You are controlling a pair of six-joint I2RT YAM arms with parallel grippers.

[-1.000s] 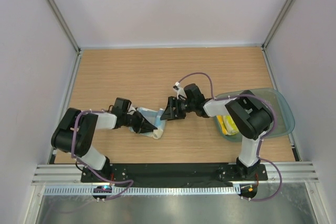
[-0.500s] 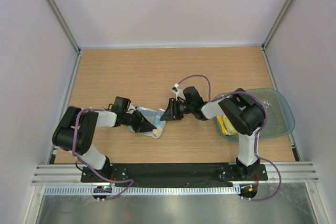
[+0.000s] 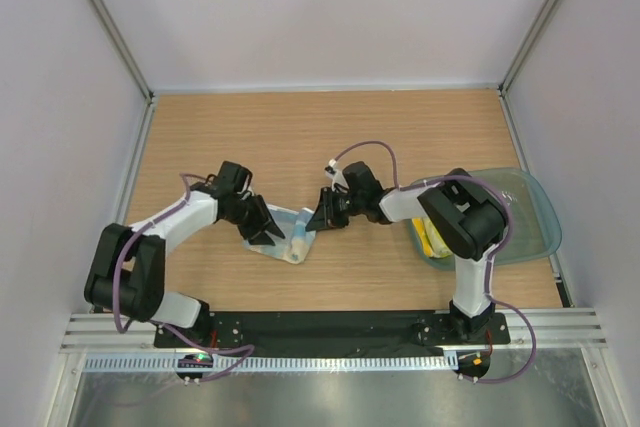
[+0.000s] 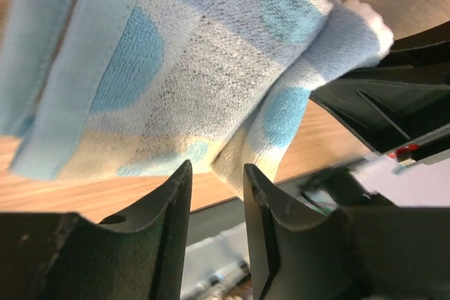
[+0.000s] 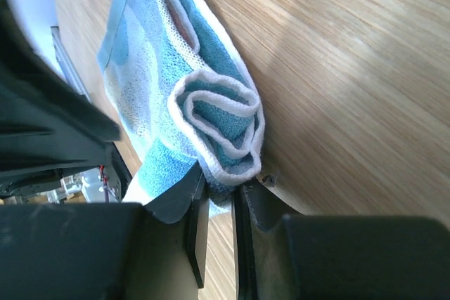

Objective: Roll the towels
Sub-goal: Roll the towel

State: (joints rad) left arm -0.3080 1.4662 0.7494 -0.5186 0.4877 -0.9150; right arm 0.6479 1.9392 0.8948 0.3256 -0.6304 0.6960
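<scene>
Light blue terry cloth with darker blue spots, the light blue towel point(image 3: 289, 244), lies on the wooden counter point(image 3: 300, 137) in the near middle, between the two arms.

The left arm is folded at the near left. Its elbow sits low by the counter's near left edge, and the forearm reaches far and to the right before the wrist turns down toward the cloth. The left claw point(image 3: 264, 226) sits over the towel's left part, pointing right and near. In its wrist view the jaws stand a little apart, with a strip of bare wood showing in the gap. The towel's hem lies just past the tips, and a little cream cloth shows between them.

The right arm rises from its base at the near right, bends at the elbow over the tub point(image 3: 537, 203), and stretches its forearm left, low over the counter. The right claw point(image 3: 322, 215) meets the towel's right end. There the cloth is wound into a loose coil with a white hem, and the wrist view shows the jaws pinched close on the coil's lower edge — cloth fills the slit between them. The rest of the towel trails flat from the coil toward the left claw.

The yellow towel point(image 3: 434, 238) lies bunched in the near left corner of the clear bluish tub at the right, well apart from both claws.
</scene>
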